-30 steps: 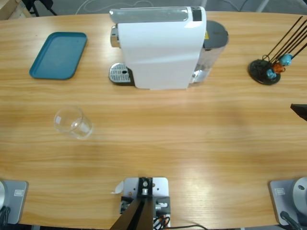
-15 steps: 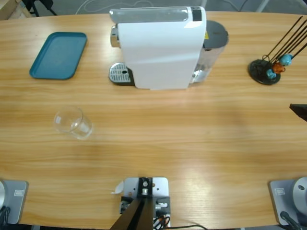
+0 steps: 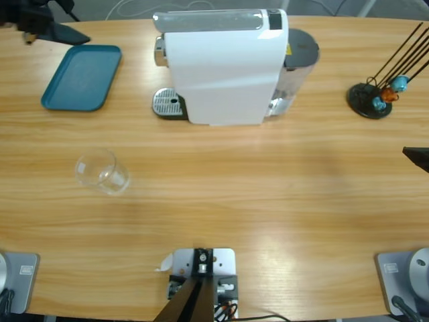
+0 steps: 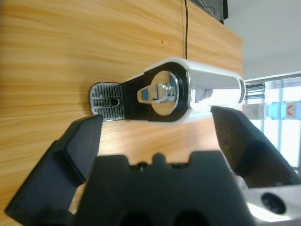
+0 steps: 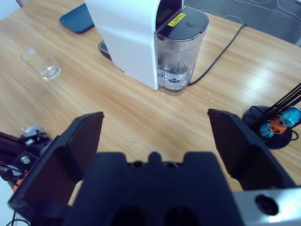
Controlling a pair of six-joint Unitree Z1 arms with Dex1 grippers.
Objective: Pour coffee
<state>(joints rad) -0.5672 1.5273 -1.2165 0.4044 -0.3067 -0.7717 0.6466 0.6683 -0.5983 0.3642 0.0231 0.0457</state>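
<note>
Left gripper (image 3: 50, 27) at 11 o'clock of the table (image 3: 268, 201), beside the tray (image 3: 80, 77), jaws wide, nothing held, aimed at the machine (image 3: 224, 64). Right gripper (image 3: 417, 157) at the 3 o'clock edge, jaws wide, nothing held. Glass (image 3: 100, 171) upright at 9 o'clock, clear; coffee can't be made out. Capsule rack (image 3: 372, 100) at 2 o'clock.

- A long wooden table (image 3: 221, 194) with pale lengthwise grain filled nearly the whole high view.
- Grey floor (image 5: 263, 14) lay beyond its edge at 1 o'clock in the right wrist view.
- Bright windows (image 4: 277, 94) glared at 3 o'clock in the left wrist view.
</note>
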